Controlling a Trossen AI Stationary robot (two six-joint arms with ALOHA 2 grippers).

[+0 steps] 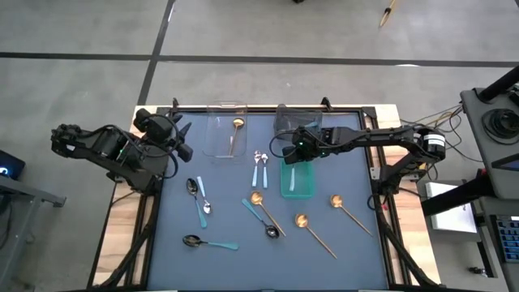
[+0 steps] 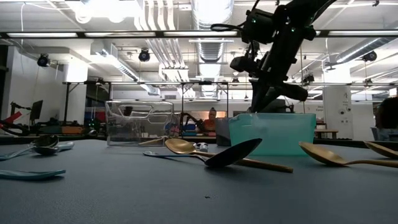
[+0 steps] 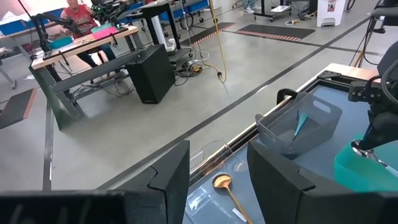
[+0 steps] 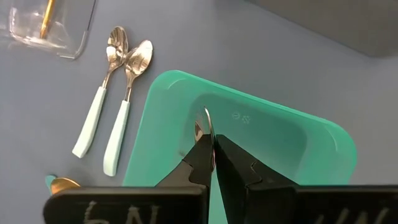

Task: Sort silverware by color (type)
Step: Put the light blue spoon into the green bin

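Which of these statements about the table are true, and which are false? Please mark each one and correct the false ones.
1. The right gripper is shut on a silver-bowled spoon above the teal plastic bin. True.
2. The clear plastic bin holds three gold spoons. False: only one all-gold spoon lies in it.
3. Two silver spoons with light-blue handles lie side by side between the clear bin and the teal bin. True.
4. The left gripper holds a dark spoon. False: it holds nothing and waits at the table's left edge.
5. The grey bin has something teal inside. True.
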